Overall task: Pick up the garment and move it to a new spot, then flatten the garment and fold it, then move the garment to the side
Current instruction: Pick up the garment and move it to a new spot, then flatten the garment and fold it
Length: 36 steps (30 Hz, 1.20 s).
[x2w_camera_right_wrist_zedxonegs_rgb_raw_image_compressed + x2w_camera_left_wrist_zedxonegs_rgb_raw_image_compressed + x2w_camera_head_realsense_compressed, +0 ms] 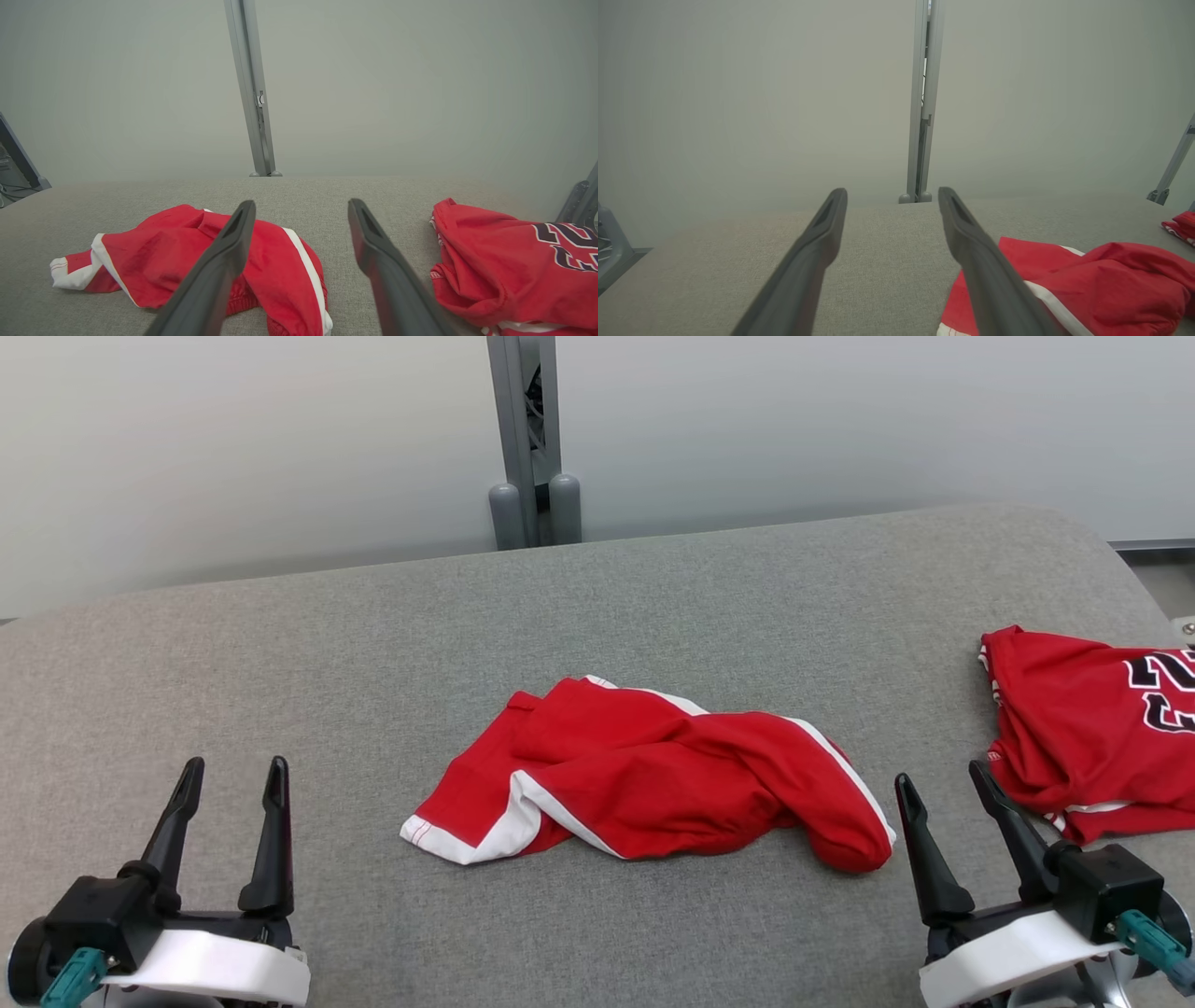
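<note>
Right in the middle of the counter (pixel 373 644) sat the garment (pixel 644 784), red shorts all bunched up, not lifted yet. Left gripper (pixel 235 765) and right gripper (pixel 940 775) were parked either side of it, jaws spread wide and holding nothing. I'd have pinched the white-trimmed hem, not the bunched lump, and stayed off the jersey (pixel 1074 747) nearby.

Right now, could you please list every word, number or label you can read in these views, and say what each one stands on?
"2": the first of the dark, white-edged numerals on the red jersey. A second digit follows, but the picture's edge cuts it off, so it cannot be read.
No lettering shows on the red shorts, and there is no other text to read.
</note>
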Motion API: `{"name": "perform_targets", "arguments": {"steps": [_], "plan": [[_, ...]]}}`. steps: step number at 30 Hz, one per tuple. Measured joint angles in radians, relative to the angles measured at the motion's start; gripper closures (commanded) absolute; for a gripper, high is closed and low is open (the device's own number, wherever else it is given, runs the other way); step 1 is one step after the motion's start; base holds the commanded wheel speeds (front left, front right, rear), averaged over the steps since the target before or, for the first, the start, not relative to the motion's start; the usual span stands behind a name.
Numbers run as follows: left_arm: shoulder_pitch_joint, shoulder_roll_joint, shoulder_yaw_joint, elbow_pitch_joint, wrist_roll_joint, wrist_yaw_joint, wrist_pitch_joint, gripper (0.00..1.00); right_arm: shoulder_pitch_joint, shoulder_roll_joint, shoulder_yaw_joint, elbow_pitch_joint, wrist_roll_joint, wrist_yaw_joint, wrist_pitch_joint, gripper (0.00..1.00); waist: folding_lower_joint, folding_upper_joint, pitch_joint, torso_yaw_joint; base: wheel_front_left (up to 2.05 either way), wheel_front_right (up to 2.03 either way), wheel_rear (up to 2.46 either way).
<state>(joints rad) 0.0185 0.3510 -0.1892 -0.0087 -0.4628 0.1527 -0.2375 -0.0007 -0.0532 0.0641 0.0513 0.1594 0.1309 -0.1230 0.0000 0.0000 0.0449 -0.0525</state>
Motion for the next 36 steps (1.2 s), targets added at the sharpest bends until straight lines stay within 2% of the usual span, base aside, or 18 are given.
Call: {"name": "perform_targets", "arguments": {"steps": [20, 30, 33, 36], "plan": [[0.004, 0.006, -0.016, -0.01, -0.014, 0.011, 0.032, 0.0, 0.007, 0.002, 0.004, -0.012, 0.0, 0.0, 0.017, 0.0, 0.0, 0.0, 0.006, 0.01, 0.0, 0.0, 0.0], [-0.021, 0.005, -0.032, 0.004, -0.015, 0.0, 0.03, 0.0, -0.002, 0.003, 0.008, -0.016, -0.001, 0.0, 0.017, 0.0, 0.0, 0.0, 0.018, 0.045, 0.0, 0.0, 0.0], [-0.045, 0.0, -0.044, 0.01, -0.015, -0.008, 0.026, 0.0, -0.017, -0.018, 0.054, -0.013, 0.002, 0.0, 0.036, 0.0, 0.0, 0.0, 0.029, 0.068, 0.0, 0.0, 0.0], [-0.071, -0.008, -0.054, 0.015, -0.014, -0.014, 0.024, 0.0, -0.051, -0.053, 0.144, 0.009, 0.018, 0.0, 0.066, 0.0, 0.0, 0.0, 0.047, 0.091, 0.0, 0.0, 0.0]]}}
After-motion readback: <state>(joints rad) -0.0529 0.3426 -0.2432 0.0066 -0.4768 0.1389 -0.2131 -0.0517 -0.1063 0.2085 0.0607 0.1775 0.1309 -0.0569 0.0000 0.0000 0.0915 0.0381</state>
